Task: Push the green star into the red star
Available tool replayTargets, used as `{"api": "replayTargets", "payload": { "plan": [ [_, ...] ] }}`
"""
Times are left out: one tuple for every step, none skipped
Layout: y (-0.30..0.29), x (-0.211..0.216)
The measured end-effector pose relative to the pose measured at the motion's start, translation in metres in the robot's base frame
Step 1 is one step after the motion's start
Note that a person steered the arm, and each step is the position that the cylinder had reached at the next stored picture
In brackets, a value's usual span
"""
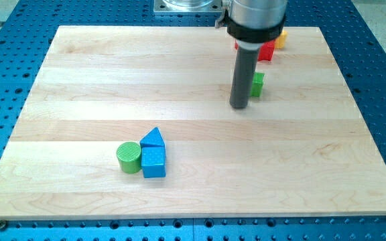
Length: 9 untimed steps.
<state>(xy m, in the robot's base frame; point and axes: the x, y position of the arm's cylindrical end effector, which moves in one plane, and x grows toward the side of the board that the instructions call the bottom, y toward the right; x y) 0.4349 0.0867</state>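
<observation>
- Where the wooden board (99,80) reaches the frame's upper right, our rod hides most of the red block (267,50) and green block (257,84); shapes and pointing unreadable.
- My tip (238,106) rests just left of the green block; contact unclear, nothing grasped.
- Lower left: green cylinder (129,157), blue cube (154,163), blue triangle (153,138).

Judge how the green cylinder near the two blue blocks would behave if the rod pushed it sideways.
The green cylinder stands on its flat end, so it would likely slide rather than roll. It looks squat, so tipping seems unlikely. It sits against the blue cube, with the blue triangular block close by, so a push toward the view's right would probably shove those too.
</observation>
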Motion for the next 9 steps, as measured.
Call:
{"api": "replayTargets", "payload": {
  "plan": [
    [0.014,-0.017],
    [0.014,-0.046],
    [0.022,-0.058],
    [0.045,-0.061],
    [0.054,-0.062],
    [0.055,-0.066],
    [0.057,-0.078],
    [0.057,-0.083],
    [0.057,-0.088]
  ]
}}
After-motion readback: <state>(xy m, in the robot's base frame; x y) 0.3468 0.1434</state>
